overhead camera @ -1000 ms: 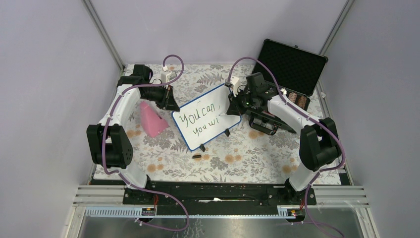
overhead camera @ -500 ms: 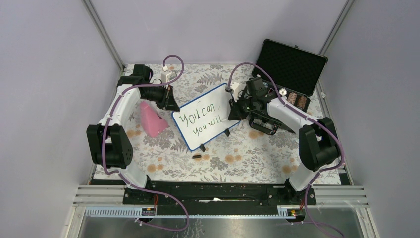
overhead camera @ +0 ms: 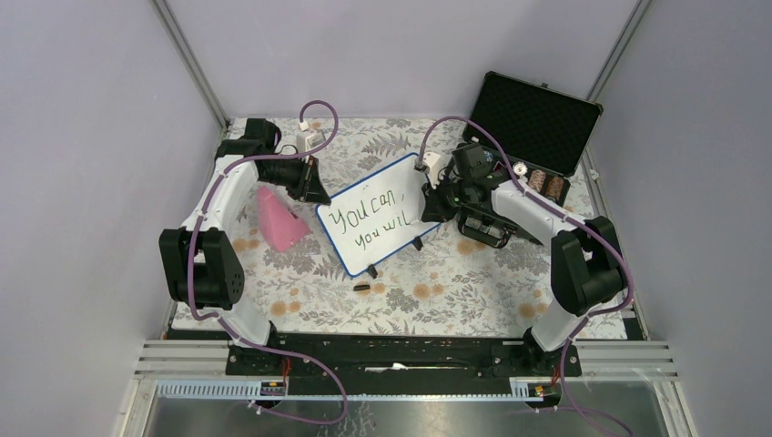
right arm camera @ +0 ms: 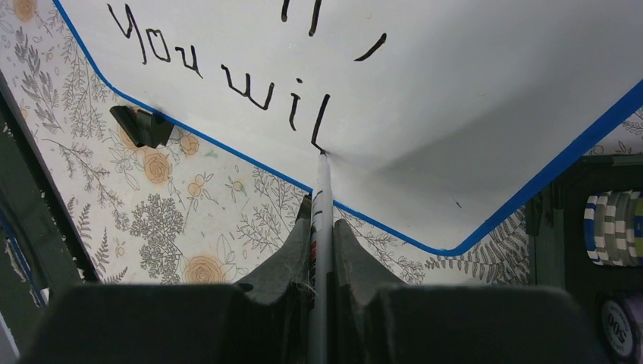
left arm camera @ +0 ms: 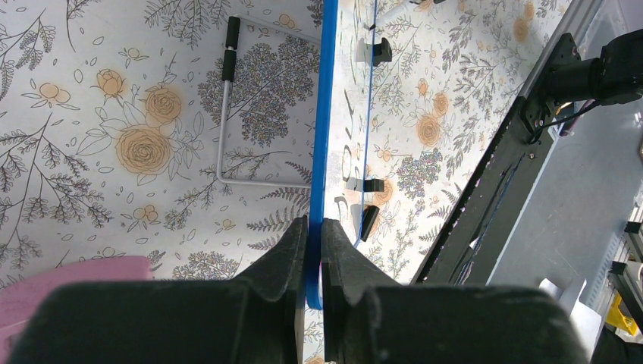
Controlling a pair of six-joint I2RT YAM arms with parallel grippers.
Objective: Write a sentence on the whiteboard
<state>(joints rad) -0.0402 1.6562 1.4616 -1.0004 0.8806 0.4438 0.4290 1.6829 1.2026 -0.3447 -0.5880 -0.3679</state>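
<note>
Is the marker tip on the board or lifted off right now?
On, it appears: in the right wrist view the marker tip meets the board at the foot of the last stroke.

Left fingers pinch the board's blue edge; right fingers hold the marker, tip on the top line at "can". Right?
No: the right wrist view shows the marker tip on the bottom line, at the foot of the "l" in "wil". The rest holds: left fingers pinch the blue edge of the whiteboard.
</note>
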